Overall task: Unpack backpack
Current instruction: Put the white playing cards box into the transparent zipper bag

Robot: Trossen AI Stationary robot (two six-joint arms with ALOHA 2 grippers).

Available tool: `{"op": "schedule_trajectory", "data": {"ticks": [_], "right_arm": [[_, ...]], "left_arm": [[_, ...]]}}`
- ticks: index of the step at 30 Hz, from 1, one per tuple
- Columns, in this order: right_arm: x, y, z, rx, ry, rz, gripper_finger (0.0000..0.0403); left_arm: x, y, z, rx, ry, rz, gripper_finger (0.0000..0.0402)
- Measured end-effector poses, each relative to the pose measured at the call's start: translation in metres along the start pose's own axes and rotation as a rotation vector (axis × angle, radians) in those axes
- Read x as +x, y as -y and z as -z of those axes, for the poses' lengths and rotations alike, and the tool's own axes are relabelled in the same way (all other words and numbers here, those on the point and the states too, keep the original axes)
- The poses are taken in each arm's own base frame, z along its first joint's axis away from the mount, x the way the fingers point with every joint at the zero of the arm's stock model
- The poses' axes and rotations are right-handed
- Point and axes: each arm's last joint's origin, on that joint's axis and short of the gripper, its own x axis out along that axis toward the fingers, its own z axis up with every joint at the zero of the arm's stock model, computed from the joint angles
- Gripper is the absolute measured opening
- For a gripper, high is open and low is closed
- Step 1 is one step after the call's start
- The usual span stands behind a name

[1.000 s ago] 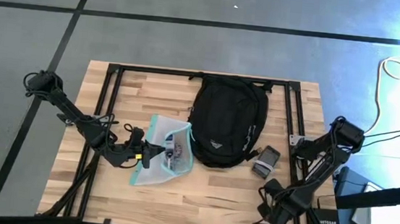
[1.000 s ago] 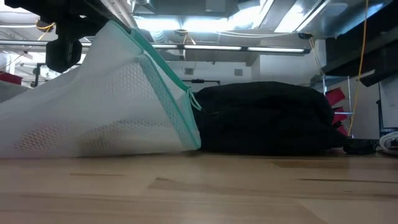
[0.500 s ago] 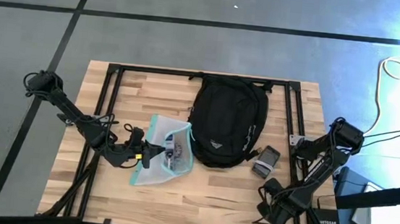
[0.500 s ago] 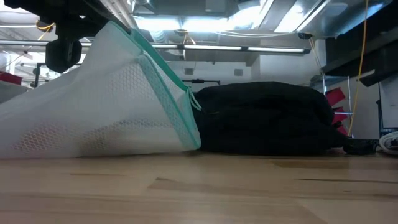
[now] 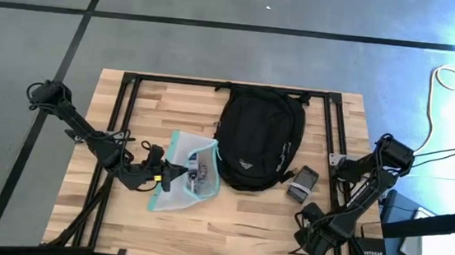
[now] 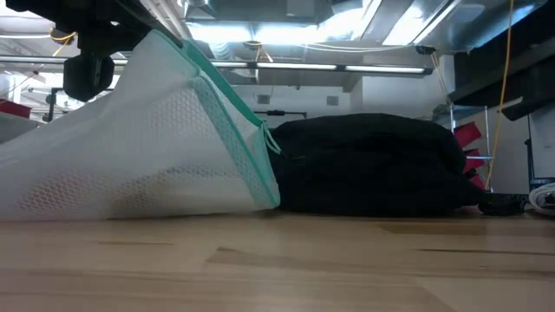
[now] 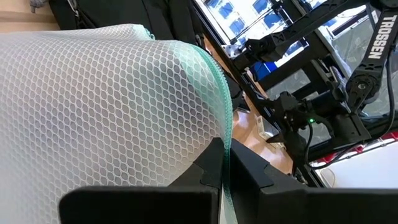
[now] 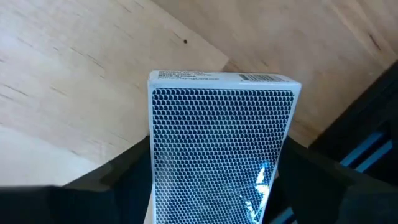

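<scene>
- Surface (image 5: 236, 219): layout as it was a second ago. Nothing on it has shifted in the high or low view.
- Backpack (image 5: 258, 138): lies flat at the middle of the far side. It has not moved, and neither tool touches it. We cannot see from here whether its zip is open.
- Pouch (image 5: 186, 173): mesh with a teal edge, just left of the backpack and nearer to us. One side is lifted like a tent. It is already out, in the same pose as before.
- Left tool (image 5: 161, 175): at the pouch's left side, clamped on its teal edge and holding that side up. No change.
- Right tool (image 5: 310, 240): at the near right corner, well apart from the backpack. This is the one change: its fingers stood wide a second ago and have since drawn inward.
- Box (image 8: 221, 143): a small patterned card box, standing between the right tool's fingers. We cannot tell whether they press it yet or are merely closing around it.
- Device (image 5: 303, 182): small, grey, just right of the backpack. Unmoved.

Judgement: unpacking looks partly done, with three items outside. The right side seems to be mid-handling of the box, and the left is only holding.
</scene>
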Motion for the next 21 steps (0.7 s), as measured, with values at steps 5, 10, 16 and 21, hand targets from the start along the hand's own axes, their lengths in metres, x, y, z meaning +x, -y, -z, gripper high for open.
{"op": "schedule_trajectory", "data": {"ticks": [5,10,16,21], "right_arm": [[0.0001,-0.0004,0.0002,-0.007,-0.004,-0.004,0.0274],[0.0005,-0.0020,0.0005,-0.036,0.003,-0.028,0.0297],[0.0003,-0.0028,0.0006,-0.040,0.007,-0.038,0.0276],[-0.0001,-0.0039,-0.0010,-0.036,0.007,-0.042,0.0280]], "left_arm": [[0.0000,0.0000,-0.0001,0.000,0.000,0.000,0.0001],[0.0000,0.0000,-0.0001,0.000,0.000,0.000,0.0001],[0.0000,0.0000,-0.0001,0.000,0.001,0.000,0.0001],[0.0000,0.0000,-0.0001,0.000,0.002,-0.001,0.0001]]}}
